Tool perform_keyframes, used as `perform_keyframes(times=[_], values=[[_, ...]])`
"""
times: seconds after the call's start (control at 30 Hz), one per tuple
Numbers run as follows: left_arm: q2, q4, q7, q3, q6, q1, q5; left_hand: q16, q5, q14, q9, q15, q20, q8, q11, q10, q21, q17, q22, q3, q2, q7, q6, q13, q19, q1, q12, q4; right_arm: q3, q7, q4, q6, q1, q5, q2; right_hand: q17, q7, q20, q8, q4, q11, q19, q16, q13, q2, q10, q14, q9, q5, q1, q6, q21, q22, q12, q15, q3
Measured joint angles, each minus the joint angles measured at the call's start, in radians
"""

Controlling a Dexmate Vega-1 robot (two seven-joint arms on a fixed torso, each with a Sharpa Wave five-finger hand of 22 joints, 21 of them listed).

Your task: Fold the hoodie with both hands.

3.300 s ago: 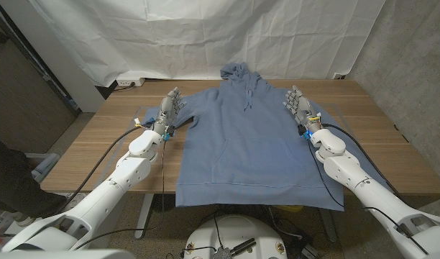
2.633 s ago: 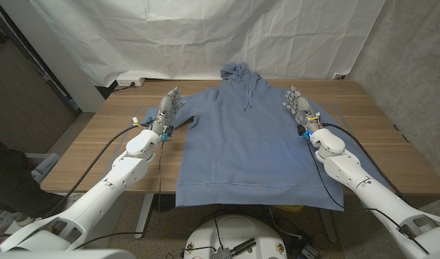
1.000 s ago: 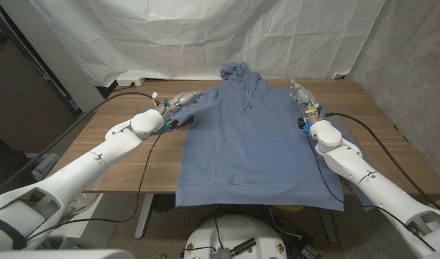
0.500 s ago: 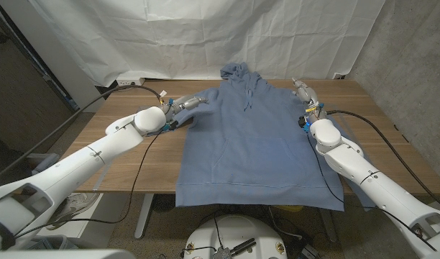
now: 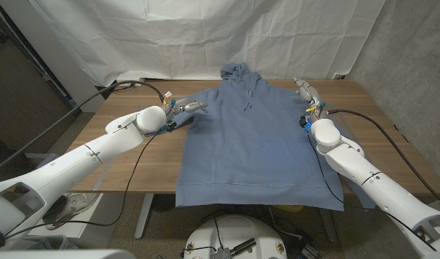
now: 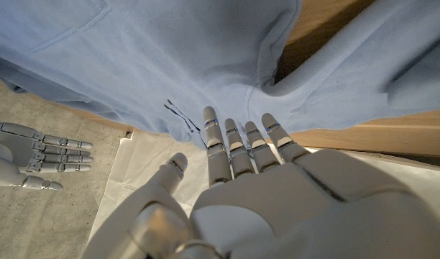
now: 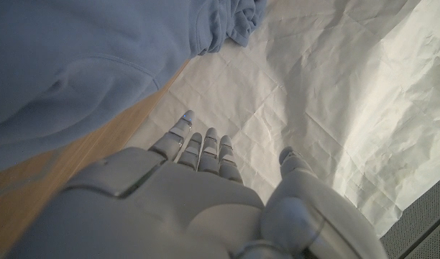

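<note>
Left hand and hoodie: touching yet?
Cannot tell. In the head view the left hand sits at the hoodie's shoulder edge, but no contact or gap shows plainly. In the left wrist view its spread fingers overlap the fabric.

A staged lab or test space is indicated: a white sheet (image 5: 205,32) is hung as a backdrop behind a wooden table (image 5: 98,144), and bare concrete wall (image 5: 414,57) is seen at the right.

Head view overhead, facing down across hoodie (image 5: 256,137). Wrist views close behind left hand (image 6: 241,187) and right hand (image 7: 191,194), sharing the hoodie.
</note>
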Motion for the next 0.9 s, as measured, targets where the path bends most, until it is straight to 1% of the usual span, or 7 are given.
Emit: perform_keyframes(times=[0.17, 0.4, 0.5, 0.63, 0.77, 0.87, 0.9], values=[[0.007, -0.016, -0.012, 0.008, 0.028, 0.0, 0.033, 0.0, 0.0, 0.011, 0.0, 0.0, 0.001, 0.0, -0.004, 0.006, -0.004, 0.0, 0.0, 0.0, 0.0, 0.013, 0.027, 0.0, 0.009, 0.0, 0.0, 0.0, 0.003, -0.035, -0.042, -0.063, -0.011, -0.022, -0.011, -0.001, 0.001, 0.0, 0.0, -0.001, 0.005, 0.0, 0.0, 0.0, -0.005, 0.005, 0.005, 0.0, 0.0, 0.005, 0.009, 0.0, 0.0, 0.0, 0.005, 0.001], [0.011, -0.031, -0.04, 0.038, 0.07, -0.015, 0.101, -0.006, 0.0, 0.013, 0.0, 0.003, 0.001, -0.012, -0.004, 0.017, -0.004, 0.0, 0.0, 0.003, 0.0, 0.011, 0.024, 0.003, 0.009, 0.0, 0.0, 0.003, 0.007, -0.095, -0.102, -0.168, -0.025, -0.053, -0.017, 0.001, 0.003, 0.0, 0.004, -0.005, 0.0, 0.014, 0.004, 0.0, -0.001, 0.021, 0.022, 0.0, 0.0, 0.009, 0.028, 0.0, 0.0, 0.0, 0.004, 0.005], [0.01, -0.033, -0.055, 0.054, 0.086, -0.026, 0.136, -0.006, 0.0, 0.016, 0.0, 0.005, 0.001, -0.022, -0.005, 0.017, -0.008, 0.0, 0.0, 0.004, 0.0, 0.007, 0.009, 0.005, 0.009, 0.0, -0.005, 0.004, 0.008, -0.135, -0.126, -0.241, -0.028, -0.07, -0.016, 0.001, 0.001, -0.001, 0.004, -0.006, 0.002, 0.024, 0.004, 0.0, 0.002, 0.029, 0.028, 0.0, 0.0, 0.012, 0.037, 0.0, 0.0, 0.0, 0.007, 0.006], [0.006, -0.033, -0.076, 0.075, 0.104, -0.04, 0.18, -0.013, 0.0, 0.016, 0.0, 0.005, 0.006, -0.038, -0.021, 0.001, -0.008, 0.0, 0.0, 0.004, 0.0, 0.001, -0.008, 0.005, 0.014, 0.0, -0.018, 0.004, 0.007, -0.165, -0.151, -0.308, -0.028, -0.083, -0.01, 0.0, 0.002, 0.002, 0.004, -0.014, 0.003, 0.041, 0.004, 0.0, 0.001, 0.039, 0.041, 0.0, -0.004, 0.02, 0.043, 0.006, 0.0, 0.001, 0.009, 0.014], [-0.002, -0.027, -0.108, 0.101, 0.121, -0.058, 0.236, -0.013, 0.0, 0.016, 0.0, 0.005, 0.006, -0.042, -0.016, -0.005, -0.011, 0.003, 0.0, 0.008, 0.0, 0.001, -0.019, 0.005, 0.015, 0.0, -0.026, 0.008, -0.004, -0.205, -0.178, -0.414, -0.015, -0.101, 0.004, -0.001, -0.001, 0.01, 0.004, -0.015, 0.002, 0.061, 0.004, 0.0, -0.003, 0.049, 0.052, 0.0, -0.007, 0.024, 0.046, 0.01, 0.0, 0.008, 0.009, 0.015], [-0.011, -0.015, -0.126, 0.12, 0.126, -0.073, 0.261, -0.014, 0.0, 0.016, 0.0, 0.005, 0.006, -0.049, -0.016, -0.005, -0.011, 0.003, 0.0, 0.008, 0.008, 0.001, -0.019, 0.005, 0.015, -0.008, -0.027, 0.008, -0.011, -0.205, -0.189, -0.414, -0.005, -0.101, 0.013, -0.001, 0.001, 0.014, 0.004, -0.024, 0.005, 0.064, 0.004, 0.0, -0.005, 0.052, 0.053, 0.0, -0.009, 0.026, 0.055, 0.014, 0.0, 0.008, 0.011, 0.012], [-0.014, -0.012, -0.132, 0.124, 0.128, -0.077, 0.271, -0.014, 0.0, 0.016, 0.0, 0.005, 0.006, -0.049, -0.016, -0.005, -0.011, 0.003, 0.0, 0.008, 0.008, 0.001, -0.019, 0.005, 0.015, -0.008, -0.027, 0.008, -0.017, -0.242, -0.195, -0.536, 0.003, -0.119, 0.02, -0.001, 0.001, 0.017, 0.004, -0.025, 0.005, 0.068, 0.004, 0.0, -0.008, 0.056, 0.06, 0.0, -0.009, 0.029, 0.055, 0.014, 0.0, 0.008, 0.01, 0.014]])
